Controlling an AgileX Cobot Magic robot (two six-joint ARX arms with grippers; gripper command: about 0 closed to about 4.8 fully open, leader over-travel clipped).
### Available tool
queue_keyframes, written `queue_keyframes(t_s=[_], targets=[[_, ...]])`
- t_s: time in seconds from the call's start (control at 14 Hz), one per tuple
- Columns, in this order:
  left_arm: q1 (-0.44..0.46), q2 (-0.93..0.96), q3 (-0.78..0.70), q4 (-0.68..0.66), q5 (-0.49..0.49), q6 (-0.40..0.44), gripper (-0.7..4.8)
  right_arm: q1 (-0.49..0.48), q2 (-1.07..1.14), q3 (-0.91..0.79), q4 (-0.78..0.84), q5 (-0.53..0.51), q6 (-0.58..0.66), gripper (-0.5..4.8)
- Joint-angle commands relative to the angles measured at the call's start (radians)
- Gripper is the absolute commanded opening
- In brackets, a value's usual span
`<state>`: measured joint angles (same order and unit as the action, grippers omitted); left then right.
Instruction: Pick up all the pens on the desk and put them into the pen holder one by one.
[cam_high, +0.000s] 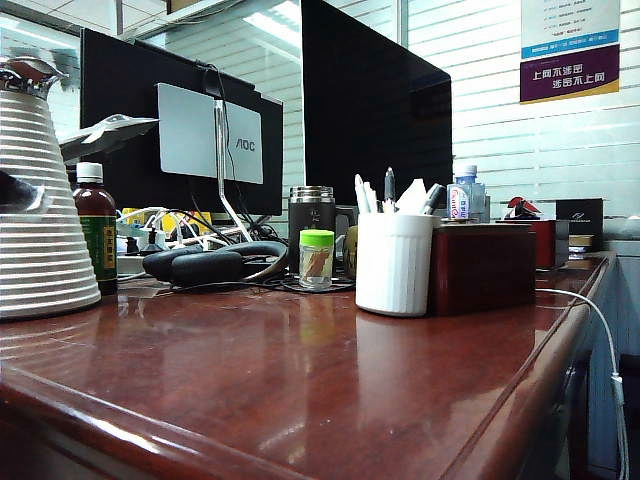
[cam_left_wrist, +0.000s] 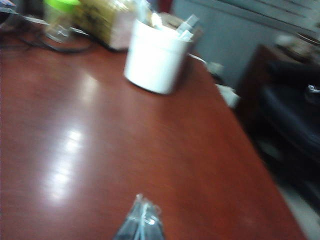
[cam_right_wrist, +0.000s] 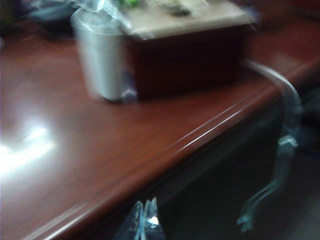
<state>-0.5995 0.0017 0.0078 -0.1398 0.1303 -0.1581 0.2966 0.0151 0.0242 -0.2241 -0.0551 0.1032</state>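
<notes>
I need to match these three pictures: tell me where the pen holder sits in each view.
Exterior view: pen holder stands right of centre, touching the dark red box.
Left wrist view: upper middle, far beyond the shut left gripper.
Right wrist view: upper left, blurred, against the box.
Shared landmark: the desk.

Left gripper (cam_left_wrist: 141, 220): only the tips show, clear see-through plastic jaws over a dark base, blurred. Right gripper (cam_right_wrist: 145, 220): same clear, glassy jaws with pale highlights. Only a gripper tip visible in exterior view, at the left edge.
</notes>
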Motion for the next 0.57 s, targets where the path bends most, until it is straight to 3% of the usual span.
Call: queue_keyframes(t_s=[0.07,0.21,0.36,0.5,0.57], targets=[[0.120,0.000,-0.001,0.010,-0.006,0.090,-0.04,-0.001,-0.001,-0.011,0.027,0.034,0.005,0.00],[0.269,0.000,-0.001,0.052,-0.021,0.167,-0.04,0.000,-0.002,-0.011,0.027,0.032,0.006,0.00],[0.409,0.000,-0.001,0.101,-0.025,0.190,-0.04,0.000,-0.002,-0.011,0.027,0.034,0.006,0.00],[0.500,0.000,-0.001,0.130,-0.025,0.189,-0.04,-0.030,-0.002,-0.011,0.037,0.198,-0.011,-0.01],[0.518,0.000,-0.001,0.129,-0.022,0.188,-0.04,-0.088,-0.005,-0.011,0.043,0.166,-0.011,-0.01]])
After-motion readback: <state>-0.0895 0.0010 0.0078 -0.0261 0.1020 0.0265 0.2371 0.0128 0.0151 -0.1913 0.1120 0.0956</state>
